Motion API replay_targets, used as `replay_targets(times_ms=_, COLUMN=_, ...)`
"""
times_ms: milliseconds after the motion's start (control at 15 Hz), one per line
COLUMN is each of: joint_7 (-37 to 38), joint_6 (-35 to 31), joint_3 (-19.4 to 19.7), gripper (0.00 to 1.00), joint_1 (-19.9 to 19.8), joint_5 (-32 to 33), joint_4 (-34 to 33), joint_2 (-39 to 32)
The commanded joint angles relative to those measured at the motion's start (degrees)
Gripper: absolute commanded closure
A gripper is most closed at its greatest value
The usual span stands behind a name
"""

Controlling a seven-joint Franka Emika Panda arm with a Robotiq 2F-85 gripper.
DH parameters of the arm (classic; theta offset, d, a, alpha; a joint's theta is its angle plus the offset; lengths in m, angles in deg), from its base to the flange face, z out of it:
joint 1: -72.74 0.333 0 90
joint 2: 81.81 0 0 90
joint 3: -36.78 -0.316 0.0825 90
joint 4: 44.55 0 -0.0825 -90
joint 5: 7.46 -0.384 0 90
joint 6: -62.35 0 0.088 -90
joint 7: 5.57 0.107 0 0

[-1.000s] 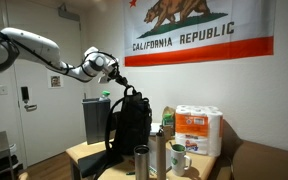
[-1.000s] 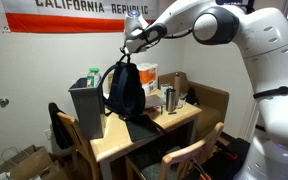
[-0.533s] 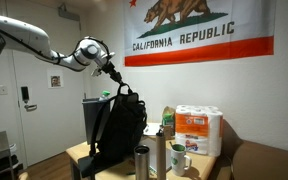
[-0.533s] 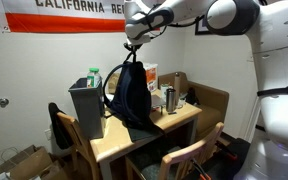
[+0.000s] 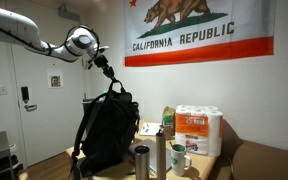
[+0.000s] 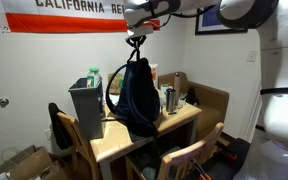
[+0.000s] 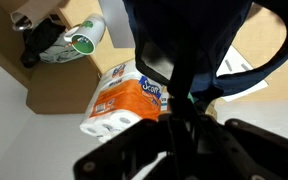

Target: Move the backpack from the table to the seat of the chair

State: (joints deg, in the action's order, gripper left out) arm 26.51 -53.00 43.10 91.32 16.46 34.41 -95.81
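Up and over goes the backpack (image 5: 109, 130)! Half a second ago it hung nearer the paper towels, and now the arm (image 5: 24, 28) has hauled it higher and back along the table (image 6: 109, 148). The gripper (image 5: 102, 66) is clenched tight on the bag's top handle, and the whole bag dangles straight down from it above the table. I can't tell from either exterior view whether the bag's bottom has cleared the tabletop or is brushing it.

Sweeping across in an exterior view, we start with a door (image 5: 34, 100) well beyond the table's end. Next comes a grey bin (image 5: 88, 102), standing on the table just behind the hanging bag. At the table's near edge stand a short steel tumbler (image 5: 141, 163) and a tall steel tumbler (image 5: 159, 153), with a white mug (image 5: 180, 158) right beside them. A carton (image 5: 168, 118) sits further back on the table, and the pack of paper towels (image 5: 197, 130) stands toward its other end. On the wall above the table hangs the California Republic flag (image 5: 199, 30).

Now the chairs, in an exterior view. One chair (image 6: 69, 132) stands at the bin end of the table, a second chair (image 6: 189, 160) is pulled up at the table's near side, and a brown couch (image 6: 212, 100) sits at the far end. The backpack is over the table, not on any seat.

In the wrist view, dark bag fabric fills the top, the strap runs down into the blurred fingers, and the paper towels lie on the table beyond.
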Motion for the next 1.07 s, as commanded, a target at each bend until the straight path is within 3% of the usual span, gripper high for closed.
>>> replay_targets(times_ms=0, joint_7=-1.29, joint_6=4.02, joint_3=0.16, gripper=0.98, joint_1=1.06, joint_5=2.75, joint_4=-1.3, joint_2=5.72)
replay_targets(times_ms=267, joint_7=-6.75, joint_6=6.89, joint_3=-0.46, gripper=0.98, joint_1=1.27, joint_5=1.54, joint_4=-0.01, joint_2=9.69)
replay_targets(times_ms=533, joint_7=-17.86, joint_6=12.28, joint_3=-1.58, gripper=0.98, joint_1=1.44, joint_5=-0.29, joint_4=1.37, joint_2=14.49)
replay_targets(times_ms=933, joint_7=-33.56, joint_6=17.82, joint_3=-3.09, gripper=0.98, joint_1=2.29, joint_5=-1.5, joint_4=11.15, joint_2=25.86)
replay_targets(times_ms=1000, joint_7=-35.8, joint_6=18.05, joint_3=-7.82, gripper=0.98, joint_1=-2.64, joint_5=-1.91, joint_4=12.94, joint_2=27.55)
